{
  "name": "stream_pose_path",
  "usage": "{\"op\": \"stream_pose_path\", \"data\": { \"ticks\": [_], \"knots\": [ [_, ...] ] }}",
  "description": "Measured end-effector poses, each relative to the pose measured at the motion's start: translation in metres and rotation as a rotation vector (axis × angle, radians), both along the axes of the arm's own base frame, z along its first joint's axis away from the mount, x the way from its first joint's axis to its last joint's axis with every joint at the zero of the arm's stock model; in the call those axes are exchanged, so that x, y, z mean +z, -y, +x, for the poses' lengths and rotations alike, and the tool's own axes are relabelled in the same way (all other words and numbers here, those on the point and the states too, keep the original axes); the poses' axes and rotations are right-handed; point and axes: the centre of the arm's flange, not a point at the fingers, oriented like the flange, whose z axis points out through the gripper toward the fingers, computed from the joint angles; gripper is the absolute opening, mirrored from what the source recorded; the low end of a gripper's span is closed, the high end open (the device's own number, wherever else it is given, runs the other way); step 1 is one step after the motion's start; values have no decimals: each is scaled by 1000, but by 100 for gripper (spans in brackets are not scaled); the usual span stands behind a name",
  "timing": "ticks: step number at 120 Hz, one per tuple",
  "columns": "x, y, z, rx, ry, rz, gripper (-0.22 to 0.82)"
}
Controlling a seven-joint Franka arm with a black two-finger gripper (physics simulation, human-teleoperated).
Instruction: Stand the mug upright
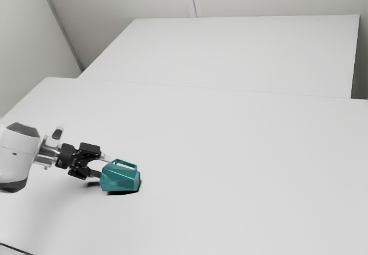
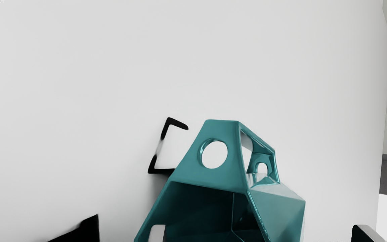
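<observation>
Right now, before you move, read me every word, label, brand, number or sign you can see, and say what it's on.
There is no readable text.
Teal mug, claw and white table: none that I can make out.
White arm: one dark mark, too small to tell whether it is lettering.

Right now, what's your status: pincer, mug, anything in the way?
Pincer open, at the mug's mouth. Mug on its side, handle up, mouth toward pincer. Possible snag: the rim, close by one finger.
</observation>
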Motion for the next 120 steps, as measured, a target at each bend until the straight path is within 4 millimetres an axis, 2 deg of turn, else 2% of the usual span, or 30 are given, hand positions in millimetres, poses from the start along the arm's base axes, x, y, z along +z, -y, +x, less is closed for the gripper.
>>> {"op": "stream_pose_path", "data": {
  "ticks": [50,60,80,92,120],
  "knots": [
    [-10,28,10,-47,6,15,59],
    [-11,29,10,-47,7,20,49],
    [-11,26,9,-32,7,22,15],
    [-8,25,10,-27,11,25,1],
    [-3,30,17,-17,23,14,-10]
  ]
}}
